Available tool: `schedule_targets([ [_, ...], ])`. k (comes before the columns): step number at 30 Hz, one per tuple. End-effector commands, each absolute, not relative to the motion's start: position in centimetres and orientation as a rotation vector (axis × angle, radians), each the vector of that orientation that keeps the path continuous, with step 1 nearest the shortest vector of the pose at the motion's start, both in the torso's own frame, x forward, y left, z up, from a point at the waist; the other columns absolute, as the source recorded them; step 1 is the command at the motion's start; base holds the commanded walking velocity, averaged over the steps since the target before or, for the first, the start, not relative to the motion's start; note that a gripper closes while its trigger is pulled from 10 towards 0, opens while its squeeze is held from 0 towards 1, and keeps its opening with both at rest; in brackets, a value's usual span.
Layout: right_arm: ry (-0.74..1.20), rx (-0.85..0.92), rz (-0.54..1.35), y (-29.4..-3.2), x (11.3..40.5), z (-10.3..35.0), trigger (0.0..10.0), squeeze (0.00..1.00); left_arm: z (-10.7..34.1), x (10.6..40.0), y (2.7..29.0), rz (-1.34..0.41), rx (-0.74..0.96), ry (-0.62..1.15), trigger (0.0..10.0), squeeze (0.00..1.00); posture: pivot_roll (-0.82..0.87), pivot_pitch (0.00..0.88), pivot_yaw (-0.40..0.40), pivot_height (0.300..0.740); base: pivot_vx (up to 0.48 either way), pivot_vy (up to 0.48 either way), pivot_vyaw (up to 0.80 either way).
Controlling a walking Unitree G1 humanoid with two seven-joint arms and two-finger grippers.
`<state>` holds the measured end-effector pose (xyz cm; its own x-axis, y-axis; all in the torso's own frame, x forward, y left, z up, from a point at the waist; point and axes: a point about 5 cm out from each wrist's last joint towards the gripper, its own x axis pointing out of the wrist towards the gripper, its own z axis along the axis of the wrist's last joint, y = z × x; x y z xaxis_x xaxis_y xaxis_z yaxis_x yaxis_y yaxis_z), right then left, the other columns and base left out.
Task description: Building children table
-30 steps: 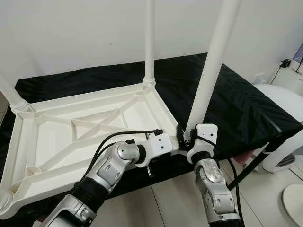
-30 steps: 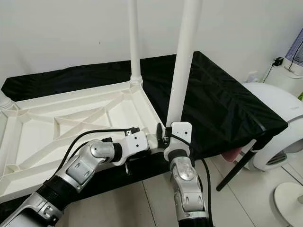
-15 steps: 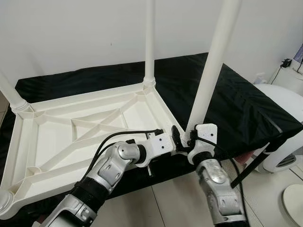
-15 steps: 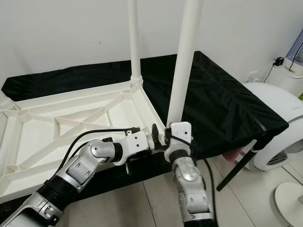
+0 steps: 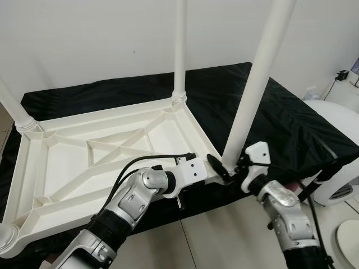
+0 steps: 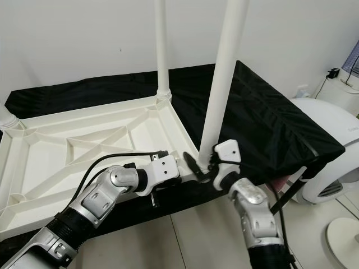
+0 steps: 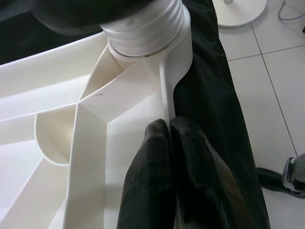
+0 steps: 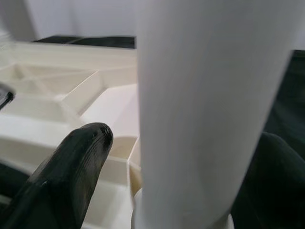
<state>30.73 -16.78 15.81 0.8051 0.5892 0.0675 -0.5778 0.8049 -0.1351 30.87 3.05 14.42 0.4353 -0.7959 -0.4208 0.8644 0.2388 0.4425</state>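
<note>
While the upturned tabletop (image 5: 84,151) lies left of centre on the black cloth (image 5: 291,123), my left gripper (image 7: 167,130) pinches its rim, and right of centre my right gripper (image 5: 224,168) straddles the leg (image 5: 252,95), fingers spread

Head stereo pair downward over table frame (image 5: 95,151); wrist cameras close, perhaps blurred.

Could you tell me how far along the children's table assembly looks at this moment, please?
Done: the white tabletop lies upside down on the black cloth, with the far-right leg and far-left leg standing in their corner sockets. In hand: the right gripper straddles the near-right leg at its base, while the left gripper pinches the tabletop's rim. Left: whether that leg is fully seated cannot be told.
</note>
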Motion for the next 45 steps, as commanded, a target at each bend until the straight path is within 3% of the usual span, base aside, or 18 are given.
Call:
schedule_targets([
  [1,-0.087,-0.124,0.700,-16.9,31.1,15.5,10.0,0.00,13.0,30.7,3.0,-1.151,0.703,0.189,10.0,0.00,-0.10,0.069,0.037,0.740,0.000,0.000,0.00],
  [18,-0.059,-0.235,0.902,-17.9,33.5,16.8,10.0,0.00,13.1,30.7,3.0,-1.154,0.705,0.185,10.0,0.00,-0.10,0.069,0.042,0.740,0.000,0.000,0.00],
  [19,-0.060,-0.236,0.910,-17.9,33.6,16.9,8.4,0.00,13.1,30.7,3.0,-1.154,0.705,0.185,10.0,0.00,-0.10,0.069,0.042,0.740,0.000,0.000,0.00],
  [20,-0.060,-0.236,0.910,-17.9,33.6,16.9,8.4,0.00,13.1,30.7,3.0,-1.154,0.705,0.185,10.0,0.00,-0.10,0.069,0.042,0.740,0.000,0.000,0.00],
  [21,-0.060,-0.239,0.919,-17.9,33.6,16.9,4.0,0.00,13.2,30.7,2.9,-1.155,0.705,0.185,10.0,0.00,-0.10,0.069,0.041,0.740,0.000,0.000,0.00],
  [22,-0.060,-0.239,0.919,-17.9,33.6,16.9,4.0,0.00,13.2,30.7,2.9,-1.155,0.705,0.185,10.0,0.00,-0.10,0.069,0.041,0.740,0.000,0.000,0.00],
  [23,-0.059,-0.240,0.936,-18.0,33.6,17.0,2.3,0.00,13.1,30.7,2.9,-1.154,0.705,0.185,10.0,0.00,-0.10,0.069,0.040,0.740,0.000,0.000,0.00],
  [24,-0.059,-0.240,0.936,-18.0,33.6,17.0,2.3,0.00,13.1,30.7,2.9,-1.154,0.705,0.185,10.0,0.00,-0.10,0.069,0.040,0.740,0.000,0.000,0.00],
  [25,-0.057,-0.237,0.947,-18.0,33.6,16.9,0.0,0.00,13.1,30.7,2.9,-1.154,0.704,0.186,10.0,0.00,-0.10,0.069,0.040,0.740,0.000,0.000,0.00],
  [35,-0.035,-0.220,0.972,-18.2,32.9,15.5,0.0,0.00,13.1,30.6,2.9,-1.156,0.705,0.185,10.0,0.00,-0.10,0.061,0.038,0.740,0.000,0.000,0.00],
  [36,-0.033,-0.211,0.963,-18.2,32.8,15.3,1.6,0.00,13.0,30.6,2.9,-1.156,0.705,0.185,10.0,0.00,-0.10,0.060,0.037,0.740,0.000,0.000,0.00],
  [37,-0.032,-0.204,0.958,-18.2,32.7,15.2,1.6,0.00,13.0,30.6,2.9,-1.157,0.705,0.185,10.0,0.00,-0.10,0.060,0.037,0.740,0.000,0.000,0.00],
  [38,-0.035,-0.191,0.941,-18.1,32.6,15.1,10.0,0.00,13.0,30.6,2.9,-1.157,0.705,0.185,10.0,0.00,-0.10,0.059,0.034,0.740,0.000,0.000,0.00],
  [45,-0.079,-0.086,0.785,-17.3,32.2,15.0,10.0,0.00,12.9,30.4,3.0,-1.156,0.706,0.187,10.0,0.00,-0.09,0.056,0.028,0.740,0.000,0.000,0.00],
])
